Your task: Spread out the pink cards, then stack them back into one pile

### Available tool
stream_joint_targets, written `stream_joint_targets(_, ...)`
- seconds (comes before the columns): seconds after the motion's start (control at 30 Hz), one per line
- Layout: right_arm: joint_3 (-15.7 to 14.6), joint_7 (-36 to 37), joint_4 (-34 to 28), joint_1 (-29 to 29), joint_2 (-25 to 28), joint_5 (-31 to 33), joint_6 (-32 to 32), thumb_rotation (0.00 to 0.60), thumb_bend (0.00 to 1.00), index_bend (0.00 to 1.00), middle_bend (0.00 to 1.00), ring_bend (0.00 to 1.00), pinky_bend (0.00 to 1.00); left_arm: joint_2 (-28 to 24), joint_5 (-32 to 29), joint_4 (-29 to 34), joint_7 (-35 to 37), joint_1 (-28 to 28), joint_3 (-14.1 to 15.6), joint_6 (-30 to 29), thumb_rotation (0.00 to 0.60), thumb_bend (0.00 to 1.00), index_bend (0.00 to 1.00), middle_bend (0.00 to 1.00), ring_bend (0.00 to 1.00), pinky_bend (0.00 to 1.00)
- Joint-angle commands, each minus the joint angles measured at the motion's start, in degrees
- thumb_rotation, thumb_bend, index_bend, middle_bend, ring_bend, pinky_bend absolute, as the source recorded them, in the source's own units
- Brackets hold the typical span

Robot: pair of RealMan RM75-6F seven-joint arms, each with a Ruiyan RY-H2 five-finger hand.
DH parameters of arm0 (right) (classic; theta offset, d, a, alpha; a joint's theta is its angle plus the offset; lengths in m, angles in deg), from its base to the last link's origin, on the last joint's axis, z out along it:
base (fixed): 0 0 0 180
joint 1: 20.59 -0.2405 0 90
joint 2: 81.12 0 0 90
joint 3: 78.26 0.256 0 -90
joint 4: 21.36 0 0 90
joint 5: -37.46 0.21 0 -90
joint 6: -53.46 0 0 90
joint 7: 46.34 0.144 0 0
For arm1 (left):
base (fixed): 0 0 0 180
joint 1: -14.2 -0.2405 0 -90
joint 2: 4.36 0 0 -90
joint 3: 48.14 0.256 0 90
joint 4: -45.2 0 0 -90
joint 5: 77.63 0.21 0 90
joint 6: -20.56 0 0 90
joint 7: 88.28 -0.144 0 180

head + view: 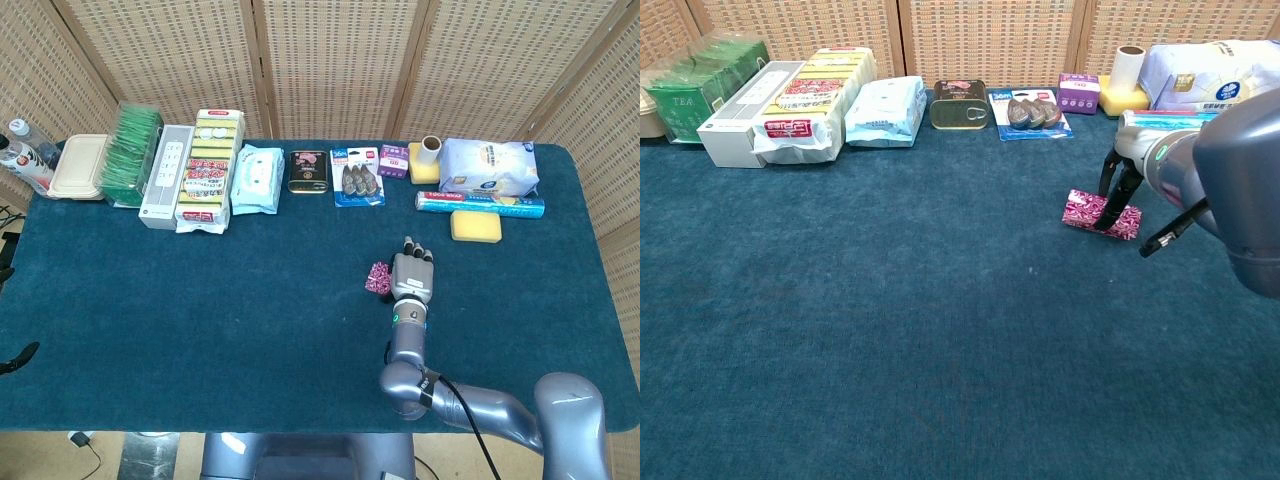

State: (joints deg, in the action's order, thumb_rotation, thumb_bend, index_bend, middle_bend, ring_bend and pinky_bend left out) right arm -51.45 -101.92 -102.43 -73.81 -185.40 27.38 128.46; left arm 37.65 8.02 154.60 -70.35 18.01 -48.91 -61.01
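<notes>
The pink cards (378, 278) (1095, 213) lie on the blue cloth as one compact patterned pile, right of the table's middle. My right hand (413, 275) (1122, 180) is palm down over the pile's right end. Its dark fingers (1120, 198) reach down at that end, one on top of the pile and one behind it. The right part of the pile is hidden under the hand in the head view. Of my left hand (20, 357) only a dark tip shows at the left edge, off the table.
A row of goods lines the far edge: green tea box (132, 155), white box (165, 175), sponge pack (208, 168), wipes (256, 178), tin (308, 171), blister pack (358, 175), foil roll (480, 203), yellow sponge (475, 227). My own forearm (1240, 190) fills the chest view's right side.
</notes>
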Motion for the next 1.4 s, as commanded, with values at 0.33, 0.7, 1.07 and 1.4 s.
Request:
stream_joint_targets(0.33,0.17,-2.34,2.63,-1.27,-0.55,0.85,-1.17,0.600,0.26,0.42,0.00,0.00,0.00,0.33,-0.42,0.22,-0.84,0.25,-0.19,0.17,0.600,0.24,0.00,0.00,0.00,0.06)
stream_joint_targets(0.7,0.48,-2.69,4.19,-1.62,-1.13,0.87,-1.52,0.600,0.26,0.39,0.00,0.00,0.01,0.17,-0.77,0.27,-0.78,0.52,-0.26,0.67,0.600,0.24,0.00,0.00,0.00,0.06)
stream_joint_targets(1.07,0.91,-2.53,4.01,-1.28,-1.09,1.45,-2.07,0.600,0.26,0.31,0.00,0.00,0.01,0.04,-0.67,0.21,-0.47,0.59,-0.25,0.76,0.600,0.24,0.00,0.00,0.00,0.06)
stream_joint_targets(1.4,1.06,-2.59,3.73,-1.36,-1.38,1.56,-1.62,0.600,0.26,0.31,0.00,0.00,0.01,0.00,-0.63,0.10,-0.20,0.45,-0.21,0.51,0.600,0.24,0.00,0.00,0.00,0.06)
